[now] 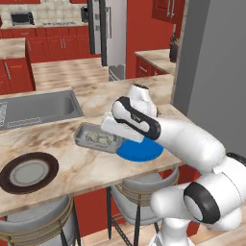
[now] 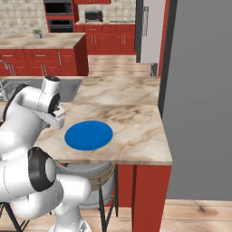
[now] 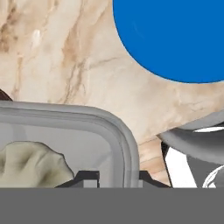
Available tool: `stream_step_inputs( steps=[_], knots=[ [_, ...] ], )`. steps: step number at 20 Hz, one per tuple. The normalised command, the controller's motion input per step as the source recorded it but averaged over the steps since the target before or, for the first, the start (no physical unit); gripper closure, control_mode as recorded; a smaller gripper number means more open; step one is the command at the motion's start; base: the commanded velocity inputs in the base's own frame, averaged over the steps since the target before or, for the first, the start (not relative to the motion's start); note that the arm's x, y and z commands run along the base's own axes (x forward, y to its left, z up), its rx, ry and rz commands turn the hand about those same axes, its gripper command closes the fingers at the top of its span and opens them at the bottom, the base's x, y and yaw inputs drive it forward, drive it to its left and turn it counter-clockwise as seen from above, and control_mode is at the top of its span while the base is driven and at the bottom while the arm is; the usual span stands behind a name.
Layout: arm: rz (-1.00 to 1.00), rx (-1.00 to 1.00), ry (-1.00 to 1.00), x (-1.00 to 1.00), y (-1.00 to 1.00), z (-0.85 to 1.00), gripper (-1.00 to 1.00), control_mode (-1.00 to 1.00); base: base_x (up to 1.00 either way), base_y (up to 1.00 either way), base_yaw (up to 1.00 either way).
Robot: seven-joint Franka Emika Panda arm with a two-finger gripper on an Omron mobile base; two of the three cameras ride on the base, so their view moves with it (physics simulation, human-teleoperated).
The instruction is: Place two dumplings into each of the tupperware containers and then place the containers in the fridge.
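Looking over my feeds, largest thing first:

Fridge (image 1: 106, 33): I see it tall and grey-metallic at the far end of the kitchen, doors open, well apart from the counter I am working at.

Counter (image 1: 72, 144): marbled beige top carrying everything below; a grey sink (image 1: 41, 108) is set into it at the far left of my left base view.

Arm: it reaches from the base out over the counter, with the hand hanging low over the near edge of the container.

Blue plate (image 2: 88, 134): round and bare, lying flat just beside the container; in my left base view its edge slips under the arm.

Dark-brown plate (image 1: 29, 172): round with a grey centre, near the counter's front edge, well apart from the container.

Tupperware container (image 1: 96, 138): translucent grey tray on the counter between the two plates, close against the blue one.

Gripper (image 3: 118, 178): the finger tips straddle the container's rim, one tip inside the wall and one outside; I cannot tell if they are pinching the rim, since only the very tips show.

Dumplings (image 1: 100, 139): pale crinkled lumps inside the tray; I think there are two, though they blur together. One dumpling (image 3: 33, 164) sits just beside the inner finger tip.
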Motion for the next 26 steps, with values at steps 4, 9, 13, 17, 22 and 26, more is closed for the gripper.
stream_step_inputs(
  steps=[4,9,13,17,22,26],
  knots=[
    [-0.56,0.00,0.13,-0.32,-0.51,0.63,1.00,-1.00,0.00,0.00,0.00],
    [-0.53,-0.03,0.14,-0.03,-0.60,0.24,1.00,-1.00,0.00,0.00,0.00],
    [-0.52,-0.02,0.12,0.00,-0.57,0.18,1.00,-1.00,0.00,0.00,0.00],
    [-0.47,0.00,0.25,0.00,-0.43,0.38,1.00,-1.00,0.00,0.00,0.00],
    [-0.34,0.00,0.29,0.00,-0.31,0.22,1.00,-1.00,0.00,0.00,0.00],
    [-0.07,0.00,0.11,-0.05,-0.22,0.05,1.00,-1.00,0.00,0.00,0.00]
  ],
)
